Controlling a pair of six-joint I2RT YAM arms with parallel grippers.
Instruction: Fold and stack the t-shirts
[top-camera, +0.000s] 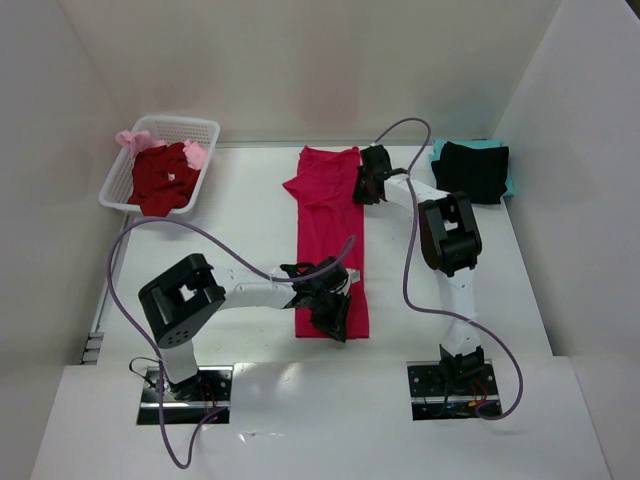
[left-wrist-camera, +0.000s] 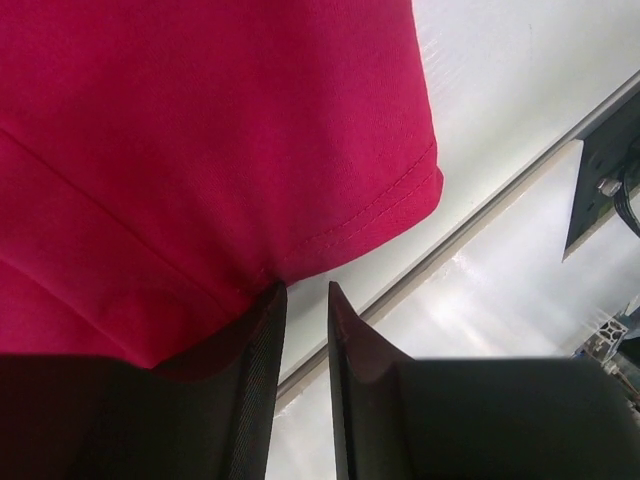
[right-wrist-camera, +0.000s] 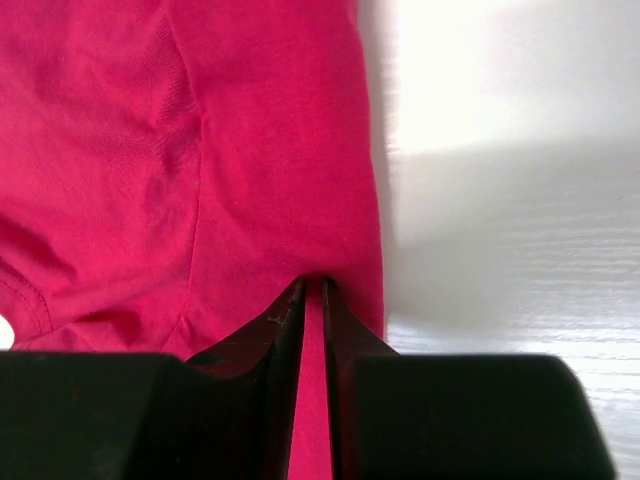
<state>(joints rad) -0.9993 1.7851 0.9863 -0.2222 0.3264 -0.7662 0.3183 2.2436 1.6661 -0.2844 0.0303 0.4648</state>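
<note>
Well off to the left of the left fingers (left-wrist-camera: 258, 390), a white basket (top-camera: 207, 130) holds a dark red t-shirt (top-camera: 160, 180) and a pale pink t-shirt (top-camera: 135, 140). The left fingers stand narrowly parted, bare bench (top-camera: 240, 220) showing in the gap, with the crimson-pink t-shirt (top-camera: 325, 215) lying against one of them. The shirt runs as a long strip to the right fingers (right-wrist-camera: 268, 345), which pinch its edge. Just right of them, a black t-shirt (top-camera: 470, 172) lies on a teal t-shirt (top-camera: 437, 150).
</note>
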